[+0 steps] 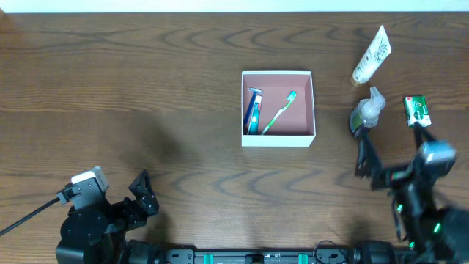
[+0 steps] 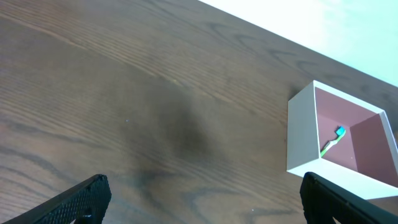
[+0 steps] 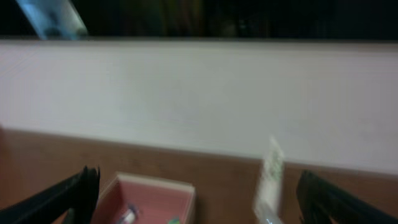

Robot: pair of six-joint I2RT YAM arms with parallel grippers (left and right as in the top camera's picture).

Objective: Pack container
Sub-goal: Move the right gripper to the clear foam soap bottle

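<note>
Nearest the robot and to the container's near left, the left fingers [image 1: 143, 187] stand wide apart over bare wooden bench [image 1: 146, 88], clamped on nothing. To the container's near right, the right fingers [image 1: 362, 155] are also spread wide and hold nothing. One tip sits just on the near side of a small clear bottle [image 1: 366, 112] and the other just on the near side of a green packet [image 1: 417, 110]. Whether either tip touches cannot be told.

The container [image 1: 278, 139], a square white-walled box with a pink-brown floor, sits on the bench at mid-width, well apart from both arms. Three things lie inside. A blue razor and a blue-and-white tube [image 1: 253, 110] run along its left wall. A green toothbrush [image 1: 279, 112] lies slanted beside the tube, its head toward the far right corner.

The clear bottle lies right of the container, level with its middle, and the green packet lies further right again. Beyond the bottle, to the container's far right, a white tube [image 1: 371, 55] lies tilted on the bench. The right wrist view is blurred and shows only the container's corner and that white tube against a pale wall.
</note>
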